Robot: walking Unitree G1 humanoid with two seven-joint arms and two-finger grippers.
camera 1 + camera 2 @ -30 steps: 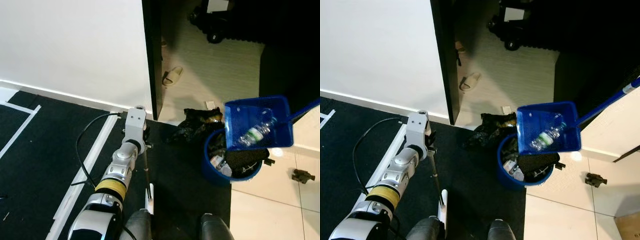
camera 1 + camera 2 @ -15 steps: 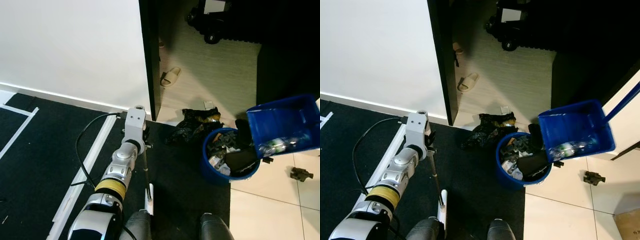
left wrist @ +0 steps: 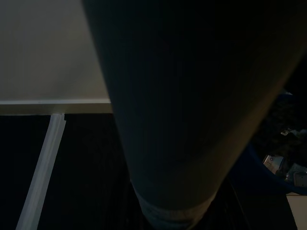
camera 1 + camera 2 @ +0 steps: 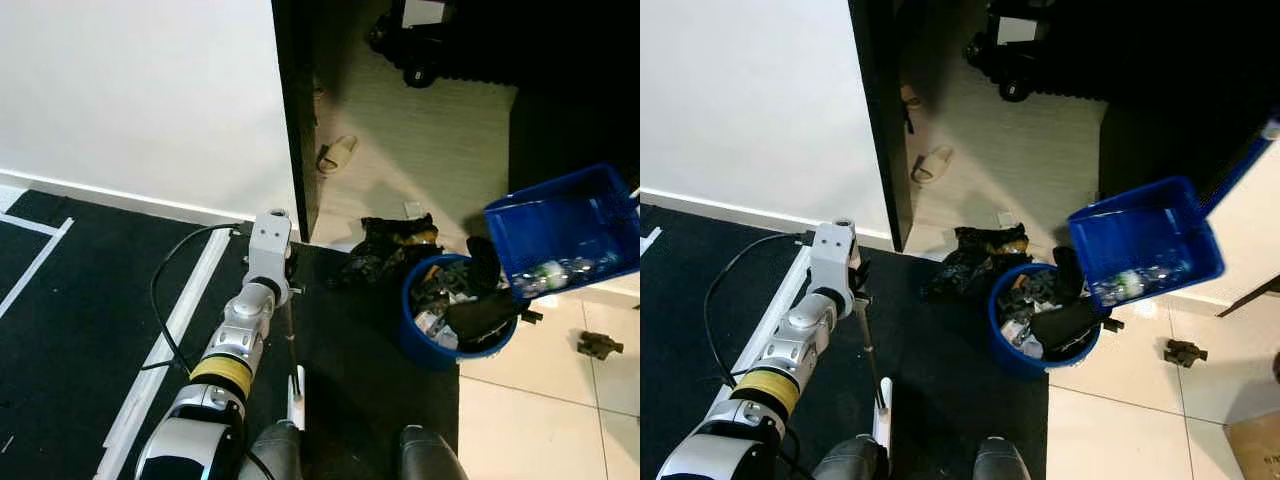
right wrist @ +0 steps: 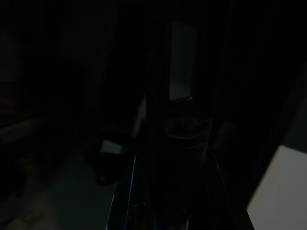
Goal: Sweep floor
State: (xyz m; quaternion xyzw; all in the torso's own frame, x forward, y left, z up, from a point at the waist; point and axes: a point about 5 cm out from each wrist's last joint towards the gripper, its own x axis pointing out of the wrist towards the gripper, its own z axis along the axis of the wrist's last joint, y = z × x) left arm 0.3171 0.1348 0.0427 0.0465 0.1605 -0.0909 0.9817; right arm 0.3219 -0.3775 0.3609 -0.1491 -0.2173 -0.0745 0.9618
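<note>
While the robot's own feet (image 4: 350,455) sit closest to the camera on the black mat (image 4: 90,330), the left arm (image 4: 235,350) reaches forward over it, with the left gripper (image 4: 288,280) on a thin broom handle (image 4: 292,340) that runs down to a white piece by the feet. Can't tell if its fingers are actually clamped. Further out, a round blue bin (image 4: 1040,330) full of rubbish stands at the mat's edge, with a black bag (image 4: 975,260) just beside it. A blue dustpan (image 4: 1145,245) hangs tilted above the bin's right side, litter inside. Right gripper's state, can't tell either. Beyond that, a slipper (image 4: 337,153) lies on the floor past the doorway.
</note>
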